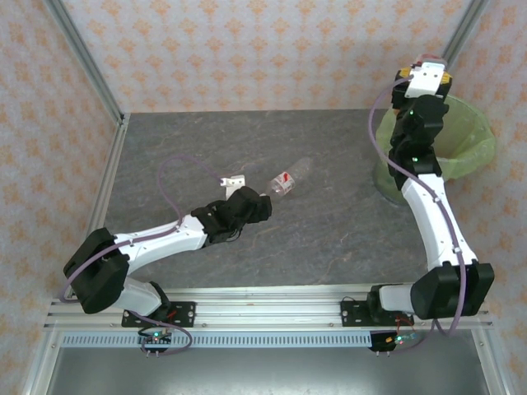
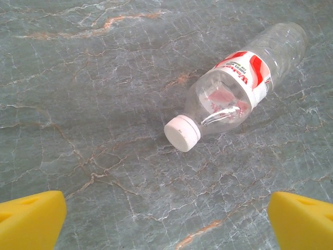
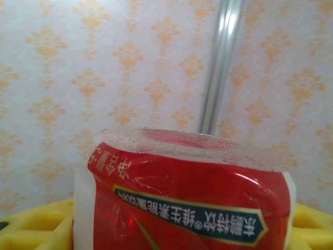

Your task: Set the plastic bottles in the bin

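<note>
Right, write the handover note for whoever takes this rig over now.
Left gripper: jaws open, facing the clear red-and-white-labelled plastic bottle lying on the grey table, not touching it.
Right gripper: jaws shut on a clear red-labelled plastic bottle, held high by the green-lined round bin.
Done: cannot tell what the bin holds.
To do: drop the held bottle, then bin the lying one.

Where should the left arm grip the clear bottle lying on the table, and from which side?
Probably the labelled middle of the bottle, from above, jaws straddling its long axis: it lies on its side, and the walls there run straight, unlike the neck tapering to the white cap.
</note>
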{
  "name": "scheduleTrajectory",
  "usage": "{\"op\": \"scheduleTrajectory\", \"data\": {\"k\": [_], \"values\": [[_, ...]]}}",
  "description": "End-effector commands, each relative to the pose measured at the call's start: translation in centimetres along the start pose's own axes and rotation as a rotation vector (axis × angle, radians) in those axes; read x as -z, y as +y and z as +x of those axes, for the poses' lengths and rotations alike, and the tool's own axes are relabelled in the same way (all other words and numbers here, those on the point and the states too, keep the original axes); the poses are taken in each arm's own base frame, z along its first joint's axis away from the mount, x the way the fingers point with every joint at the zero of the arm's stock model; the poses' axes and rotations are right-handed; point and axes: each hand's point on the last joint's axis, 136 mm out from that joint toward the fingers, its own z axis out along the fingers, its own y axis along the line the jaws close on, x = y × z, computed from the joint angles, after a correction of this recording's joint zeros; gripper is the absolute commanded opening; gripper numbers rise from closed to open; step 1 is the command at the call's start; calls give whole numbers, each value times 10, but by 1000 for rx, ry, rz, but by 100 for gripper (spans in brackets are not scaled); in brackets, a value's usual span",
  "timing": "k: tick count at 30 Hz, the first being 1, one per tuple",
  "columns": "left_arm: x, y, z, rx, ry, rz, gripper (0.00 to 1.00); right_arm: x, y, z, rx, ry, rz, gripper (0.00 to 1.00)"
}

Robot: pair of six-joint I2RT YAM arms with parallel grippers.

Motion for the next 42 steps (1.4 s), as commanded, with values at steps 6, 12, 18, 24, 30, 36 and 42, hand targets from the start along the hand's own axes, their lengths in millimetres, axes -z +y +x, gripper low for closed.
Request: {"op": "scheduleTrajectory", "data": {"k": [6, 12, 18, 24, 30, 36, 42], "values": [[-4, -2, 1, 21, 3, 48, 100, -30, -23, 22, 134, 12, 174, 7], [-6, -5, 0, 19, 11, 61, 100, -35, -38, 53, 101, 68, 223, 11], [-12, -10, 1, 11, 31, 71, 100, -40, -46, 92, 24, 208, 221, 21], [-17, -21, 2, 7, 53, 101, 100, -39, -45, 122, -11, 321, 235, 54], [-28, -29, -9, -45, 81, 168, 100, -24, -44, 132, -69, 490, 220, 99], [-48, -23, -29, -186, 88, 167, 100, 0, -55, 115, -183, 503, 247, 99], [-68, -29, -39, -244, 110, 178, 100, 20, -64, 102, -242, 508, 256, 99]]}}
